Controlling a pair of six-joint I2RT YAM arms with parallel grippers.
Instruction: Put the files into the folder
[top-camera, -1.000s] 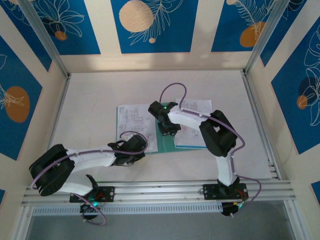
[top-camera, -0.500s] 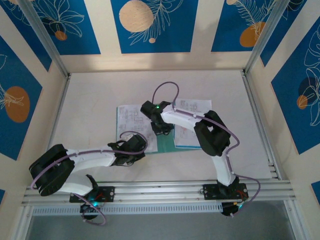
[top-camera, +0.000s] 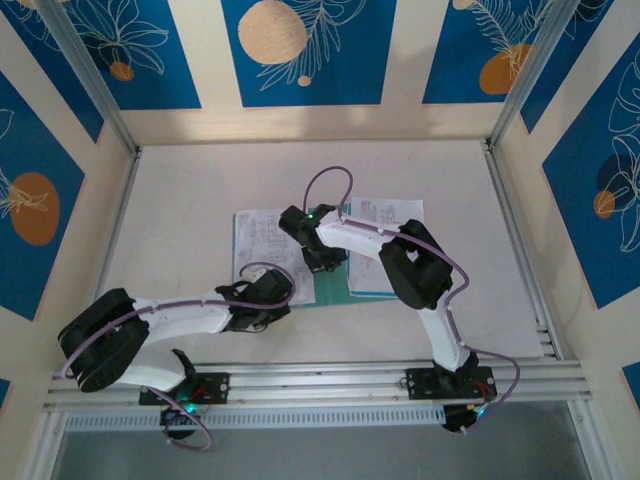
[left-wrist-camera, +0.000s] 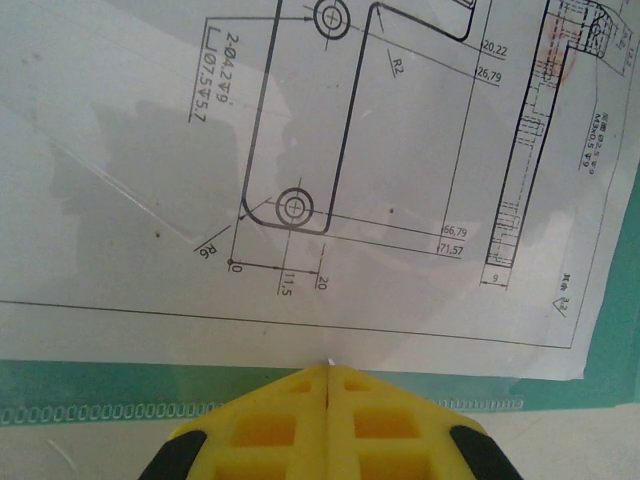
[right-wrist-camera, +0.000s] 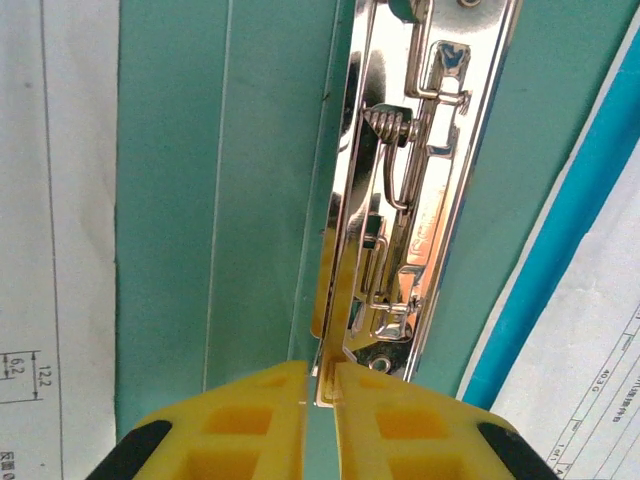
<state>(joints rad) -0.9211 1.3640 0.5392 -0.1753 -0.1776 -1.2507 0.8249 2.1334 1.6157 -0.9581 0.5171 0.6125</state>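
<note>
1. Paper files (left-wrist-camera: 300, 150) lie on both halves of the open teal folder (right-wrist-camera: 200, 200): light, floppy, slippery; I'd pinch an edge.
2. My left pincer (left-wrist-camera: 327, 372) is closed at the folder's near edge; my right pincer (right-wrist-camera: 322, 372) is part open at the metal clamp (right-wrist-camera: 400, 200).
3. Since a second ago my right arm shifted left onto the spine.

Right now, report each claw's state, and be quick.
Left claw: closed, tips at the near edge of the files, nothing visibly pinched.
Right claw: part open at the metal clip of the folder.
</note>
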